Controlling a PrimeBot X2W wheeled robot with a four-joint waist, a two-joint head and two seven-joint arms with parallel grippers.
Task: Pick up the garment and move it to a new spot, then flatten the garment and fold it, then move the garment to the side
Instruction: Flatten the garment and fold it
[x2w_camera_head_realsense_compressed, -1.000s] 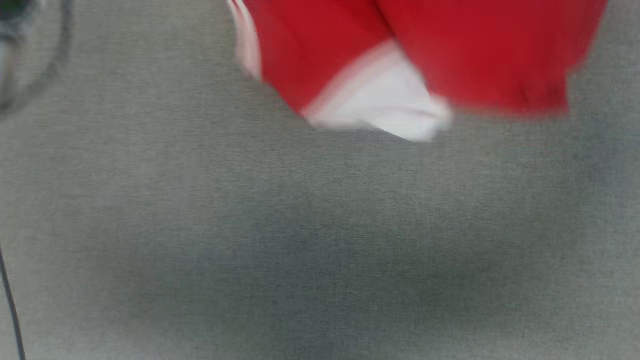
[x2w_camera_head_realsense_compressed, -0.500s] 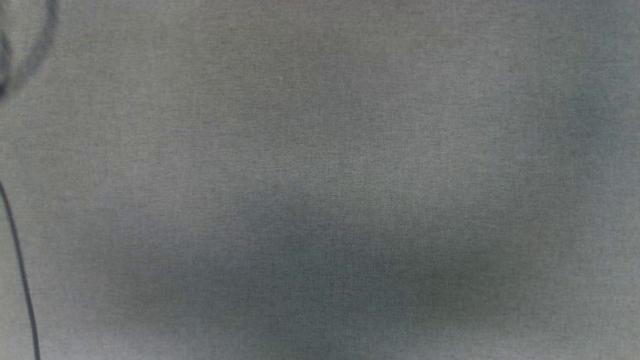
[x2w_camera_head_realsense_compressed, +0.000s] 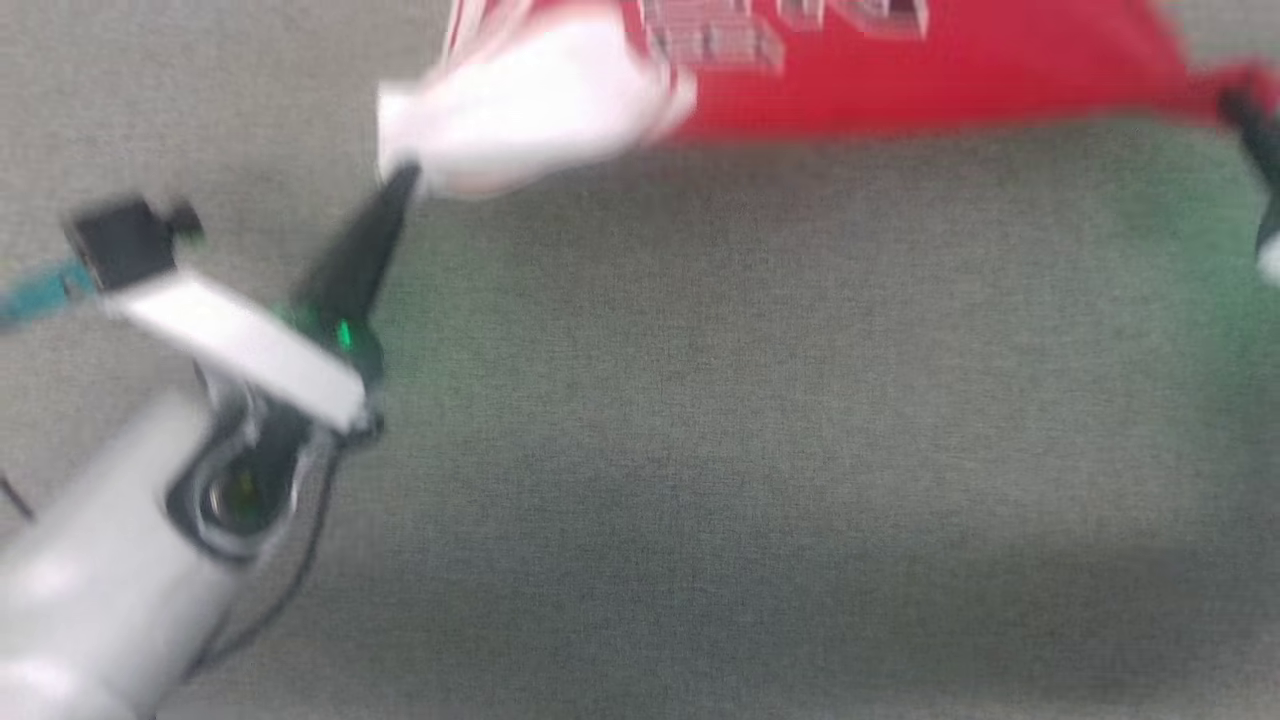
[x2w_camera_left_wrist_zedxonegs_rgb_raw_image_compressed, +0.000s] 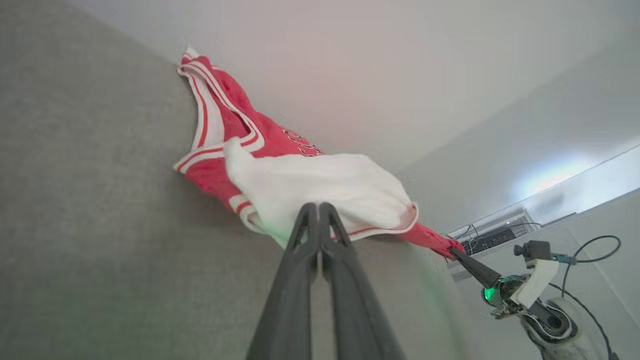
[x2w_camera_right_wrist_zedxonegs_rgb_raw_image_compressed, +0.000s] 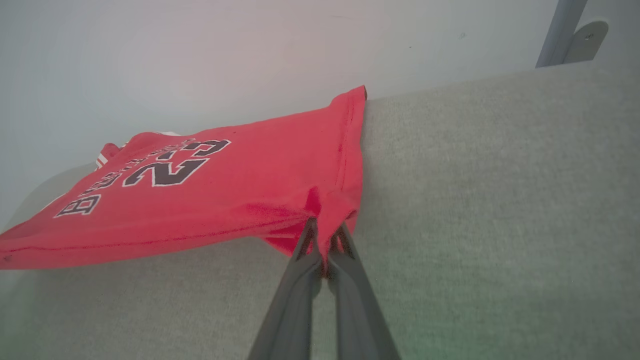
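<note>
Upper edge of the head view: the red shirt (x2w_camera_head_realsense_compressed: 900, 85) is drawn out between two tools above the grey desk (x2w_camera_head_realsense_compressed: 700, 400). The left tool (x2w_camera_head_realsense_compressed: 402, 188), fingers together, is clamped on the white sleeve (x2w_camera_head_realsense_compressed: 530, 110) at upper left; the right tool (x2w_camera_right_wrist_zedxonegs_rgb_raw_image_compressed: 326, 230) is pinched shut on a red hem corner (x2w_camera_right_wrist_zedxonegs_rgb_raw_image_compressed: 332, 207) at far right. A second earlier the shirt sagged bunched at top centre, then left the frame; now it returns spread wide, print upward, apparently a flattening toss. Contact with the desk cannot be told
</note>
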